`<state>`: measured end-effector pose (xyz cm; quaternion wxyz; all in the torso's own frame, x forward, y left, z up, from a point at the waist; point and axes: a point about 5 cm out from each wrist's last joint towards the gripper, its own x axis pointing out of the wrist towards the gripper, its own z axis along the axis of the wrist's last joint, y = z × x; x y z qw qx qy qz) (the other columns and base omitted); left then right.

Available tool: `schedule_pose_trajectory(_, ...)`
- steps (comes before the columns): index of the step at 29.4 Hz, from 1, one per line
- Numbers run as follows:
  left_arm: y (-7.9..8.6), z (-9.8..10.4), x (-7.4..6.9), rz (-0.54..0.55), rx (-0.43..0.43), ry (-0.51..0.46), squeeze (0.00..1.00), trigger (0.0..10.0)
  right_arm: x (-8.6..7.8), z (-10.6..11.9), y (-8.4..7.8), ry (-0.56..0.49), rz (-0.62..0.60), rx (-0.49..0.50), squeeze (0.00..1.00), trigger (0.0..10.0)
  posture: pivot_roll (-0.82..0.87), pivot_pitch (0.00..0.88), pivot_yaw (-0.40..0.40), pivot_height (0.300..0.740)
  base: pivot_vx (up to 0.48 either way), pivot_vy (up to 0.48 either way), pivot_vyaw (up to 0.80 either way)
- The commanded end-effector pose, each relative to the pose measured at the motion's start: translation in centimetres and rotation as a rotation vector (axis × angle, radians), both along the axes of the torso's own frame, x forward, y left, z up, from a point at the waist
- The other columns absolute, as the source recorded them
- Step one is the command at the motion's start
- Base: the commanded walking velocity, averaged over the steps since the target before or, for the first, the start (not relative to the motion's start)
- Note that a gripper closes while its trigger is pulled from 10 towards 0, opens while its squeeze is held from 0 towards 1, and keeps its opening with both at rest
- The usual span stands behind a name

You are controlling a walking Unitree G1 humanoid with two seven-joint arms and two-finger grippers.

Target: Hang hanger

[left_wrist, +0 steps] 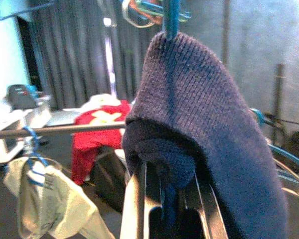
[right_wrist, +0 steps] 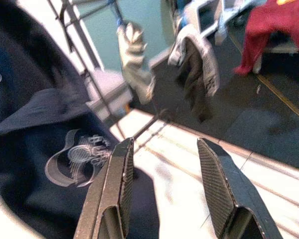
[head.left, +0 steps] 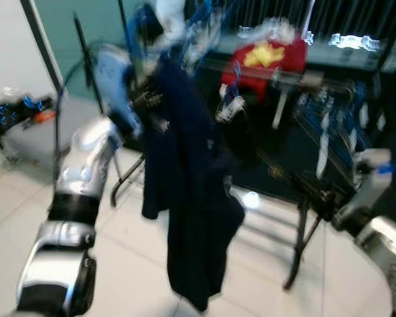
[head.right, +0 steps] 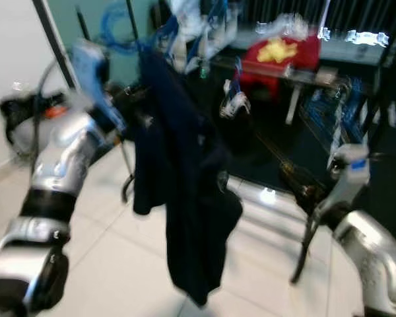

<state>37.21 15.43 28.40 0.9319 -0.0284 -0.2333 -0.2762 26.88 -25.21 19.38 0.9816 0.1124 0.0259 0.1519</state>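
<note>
A dark navy garment (head.left: 185,185) hangs on a blue hanger (left_wrist: 170,17), whose hook rises above the knitted collar (left_wrist: 199,99). My left gripper (left_wrist: 169,209), raised at the end of the left arm (head.left: 86,165), is shut on the hanger through the collar and holds it up in front of the clothes rack (head.left: 284,79). Low on the right my right gripper (right_wrist: 164,184) is open with nothing between its fingers, close beside the garment's printed chest (right_wrist: 79,159). The right arm (head.left: 373,175) is next to a rack leg.
A metal rail (left_wrist: 65,130) of the rack carries a pale cloth (left_wrist: 45,204) and several blue hangers (head.left: 232,99). More hangers (head.left: 204,16) are bunched up high. A black rack leg (head.left: 298,244) stands on the white tiled floor (head.left: 132,264).
</note>
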Motion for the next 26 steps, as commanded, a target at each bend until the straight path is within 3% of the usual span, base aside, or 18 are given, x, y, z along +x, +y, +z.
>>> schedule_pose_trajectory(1,-0.5,1.0,-0.2,-0.012,-0.007,-0.039,0.00,10.0,-0.1,-0.4,-1.2,0.009,-0.076,-0.009,0.00,10.0,-0.13,0.005,-0.021,0.740,0.349,-0.326,0.00)
schedule_pose_trajectory(2,-0.5,1.0,-0.2,-0.012,-0.007,-0.039,0.00,10.0,-0.1,-0.4,-1.2,0.009,-0.076,-0.009,0.00,10.0,-0.13,0.005,-0.021,0.740,0.349,-0.326,0.00)
schedule_pose_trajectory(4,-0.4,1.1,-0.3,0.011,0.001,-0.056,0.00,10.0,0.3,0.4,-3.1,-0.046,-0.196,0.017,0.00,10.0,-0.13,0.001,-0.021,0.740,0.349,-0.326,0.00)
schedule_pose_trajectory(5,-0.4,1.1,-0.3,0.011,0.001,-0.056,0.00,10.0,0.3,0.4,-3.1,-0.046,-0.196,0.017,0.00,10.0,-0.13,0.001,-0.021,0.740,0.349,-0.326,0.00)
schedule_pose_trajectory(7,0.0,1.4,0.1,0.052,-0.031,-0.047,0.00,10.0,0.4,1.8,-4.6,-0.095,-0.276,0.031,0.00,10.0,-0.15,0.000,-0.020,0.740,0.174,0.000,0.00)
schedule_pose_trajectory(9,0.1,1.3,0.2,0.065,-0.036,-0.039,0.00,10.0,0.4,2.1,-4.9,-0.106,-0.292,0.029,0.00,10.0,-0.15,0.000,-0.020,0.740,0.000,0.000,0.00)
schedule_pose_trajectory(11,-0.2,1.3,0.2,0.063,-0.046,-0.032,0.00,10.0,0.3,2.2,-4.7,-0.097,-0.273,-0.014,0.00,10.0,-0.16,0.000,-0.020,0.740,0.000,0.000,0.00)
schedule_pose_trajectory(20,-1.2,0.9,-0.1,0.030,-0.067,-0.028,0.00,10.0,0.6,1.5,-4.0,-0.064,-0.248,-0.029,0.00,10.0,-0.16,0.000,-0.024,0.740,0.000,0.000,0.00)
schedule_pose_trajectory(25,-1.6,0.4,0.1,0.025,-0.046,0.005,0.00,10.0,1.0,1.2,-3.4,-0.057,-0.228,-0.016,0.00,10.0,-0.15,0.000,-0.029,0.740,0.000,0.451,0.00)
schedule_pose_trajectory(26,-1.7,0.1,0.1,0.026,-0.039,0.018,0.00,10.0,1.1,0.9,-2.7,-0.050,-0.200,-0.010,0.00,10.0,-0.15,0.000,-0.034,0.740,0.000,0.454,0.00)
